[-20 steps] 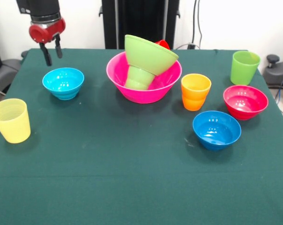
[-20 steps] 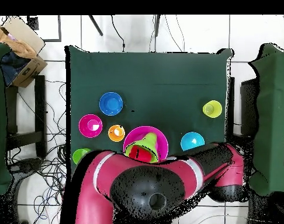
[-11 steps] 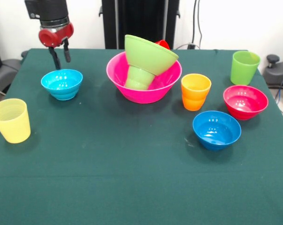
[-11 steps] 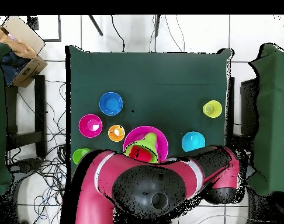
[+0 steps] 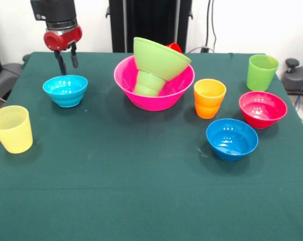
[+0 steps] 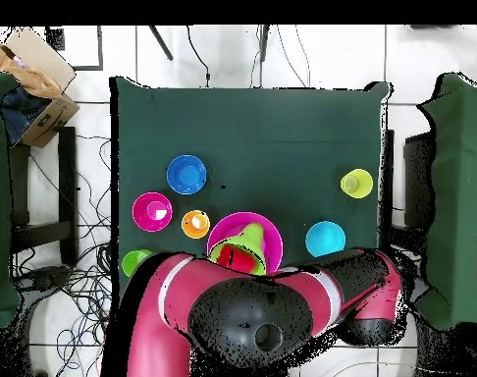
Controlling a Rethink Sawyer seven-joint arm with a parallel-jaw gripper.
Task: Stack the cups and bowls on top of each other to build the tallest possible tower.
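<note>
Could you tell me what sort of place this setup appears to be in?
Probably a robotics lab: a table under green cloth, the red arm's gripper, a tiled floor with loose cables, and a cardboard box of clutter.

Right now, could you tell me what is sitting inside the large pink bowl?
Inside the large pink bowl, a small green cup carries a tilted lime green bowl, with a red cup peeking behind. The pink bowl's bottom is mostly covered.
</note>
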